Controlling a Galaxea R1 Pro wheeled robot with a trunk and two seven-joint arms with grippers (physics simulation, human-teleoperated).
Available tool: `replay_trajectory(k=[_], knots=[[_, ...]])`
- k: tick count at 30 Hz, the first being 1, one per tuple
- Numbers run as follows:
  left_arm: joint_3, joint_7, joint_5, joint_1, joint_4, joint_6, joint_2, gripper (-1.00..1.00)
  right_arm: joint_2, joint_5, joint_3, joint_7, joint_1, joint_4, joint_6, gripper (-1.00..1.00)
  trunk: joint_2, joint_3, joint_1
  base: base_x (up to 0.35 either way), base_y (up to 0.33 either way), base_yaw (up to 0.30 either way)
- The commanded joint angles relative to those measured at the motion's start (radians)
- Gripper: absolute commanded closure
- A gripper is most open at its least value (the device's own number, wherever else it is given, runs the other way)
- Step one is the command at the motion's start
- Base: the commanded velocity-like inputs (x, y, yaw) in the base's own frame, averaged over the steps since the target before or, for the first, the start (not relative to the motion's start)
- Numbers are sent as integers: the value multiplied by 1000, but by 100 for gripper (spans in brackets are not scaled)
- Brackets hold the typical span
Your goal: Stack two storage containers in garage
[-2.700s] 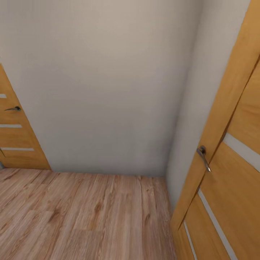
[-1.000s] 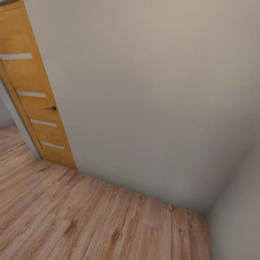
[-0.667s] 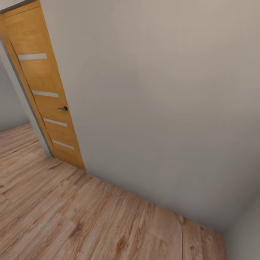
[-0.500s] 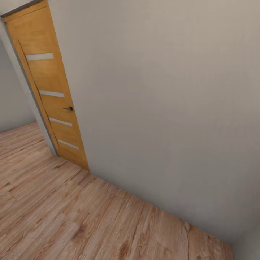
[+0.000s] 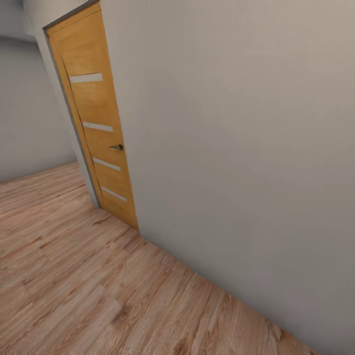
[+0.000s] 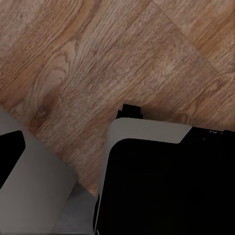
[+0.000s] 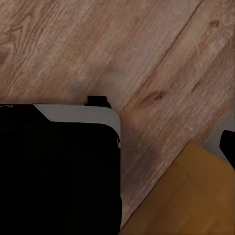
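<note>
Compared with a moment ago, the head view has swung along the plain grey-white wall (image 5: pixel 236 148): the corner that closed off the right side is gone, the orange wooden door (image 5: pixel 96 138) has slid toward the middle of the picture, and an opening onto more light wood plank floor (image 5: pixel 74 276) shows past the door's far edge. That reads as the camera turning with the base, not as anything in the room moving, so the robot is probably steering toward the open passage, still travelling. Counted here: one door with four pale strips and one dark handle (image 5: pixel 117 147), one long wall, one plank floor. No storage container appears in these pictures, so where they are cannot be told; nor can the state of either gripper's jaws.
</note>
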Motion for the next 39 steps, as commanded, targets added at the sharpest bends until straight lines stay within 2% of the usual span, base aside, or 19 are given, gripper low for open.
replay_trajectory(k=[1,23,39], knots=[[5,1,8,-1,0,3,0,-100,1,-10,8,0,-1,3,-6,-100,-1,-1,0,1,0,271],[4,1,8,-1,0,3,-2,-100,1,-10,8,0,0,3,-5,-100,-1,-1,0,3,0,271],[5,0,8,-1,0,4,0,-100,1,-10,8,0,0,3,-5,-100,-1,-1,0,283,0,271]])
